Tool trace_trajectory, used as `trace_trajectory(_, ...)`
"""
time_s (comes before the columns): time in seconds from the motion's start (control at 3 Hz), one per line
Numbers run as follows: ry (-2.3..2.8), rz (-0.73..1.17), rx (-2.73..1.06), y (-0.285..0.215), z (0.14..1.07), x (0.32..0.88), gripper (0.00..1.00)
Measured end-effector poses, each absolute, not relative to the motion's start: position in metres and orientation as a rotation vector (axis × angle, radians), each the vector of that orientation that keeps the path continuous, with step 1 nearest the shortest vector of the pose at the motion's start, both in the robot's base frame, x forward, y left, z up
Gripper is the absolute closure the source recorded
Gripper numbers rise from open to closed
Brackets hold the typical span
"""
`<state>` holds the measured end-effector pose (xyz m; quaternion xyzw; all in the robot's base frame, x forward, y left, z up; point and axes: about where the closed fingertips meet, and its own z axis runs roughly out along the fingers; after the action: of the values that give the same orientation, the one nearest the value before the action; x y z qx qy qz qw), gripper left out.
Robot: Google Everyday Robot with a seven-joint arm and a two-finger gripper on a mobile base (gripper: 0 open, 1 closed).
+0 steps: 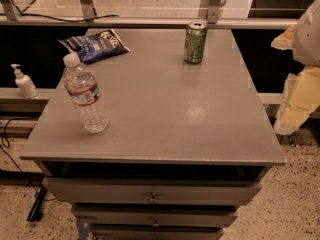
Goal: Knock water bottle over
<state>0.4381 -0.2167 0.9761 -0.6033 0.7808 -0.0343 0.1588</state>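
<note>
At the far left, a small white pump bottle (23, 82) stands on a low ledge beside the grey cabinet (165, 119), off its top altogether. Next comes the water bottle (85, 95), standing on its base near the front-left corner of the cabinet top, white cap up and label band around its upper body. It is not yet knocked over. Behind it, toward the back edge, a dark blue chip bag (95, 45) lies flat, apart from the bottle. Farther right, a green soda can (195, 42) stands upright near the back of the top, well apart from the bottle.

At the right edge of the camera view hangs a pale white and cream shape, judged to be the arm with the gripper (297, 101). It is off to the side of the cabinet, well apart from everything on it.

The task looks to be at its start, with the approach yet to be made. The next move calls for a long sweep leftward across the top, passing in front of the can, then a sideways push high on the bottle.

The gripper is cut off by the frame and blurred. It is spread wide open.
</note>
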Motion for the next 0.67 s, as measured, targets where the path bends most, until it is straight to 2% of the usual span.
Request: trace_trajectory(0.67,2.193,-0.065,-1.684,-0.2072,0.9724,0.4406,0.0)
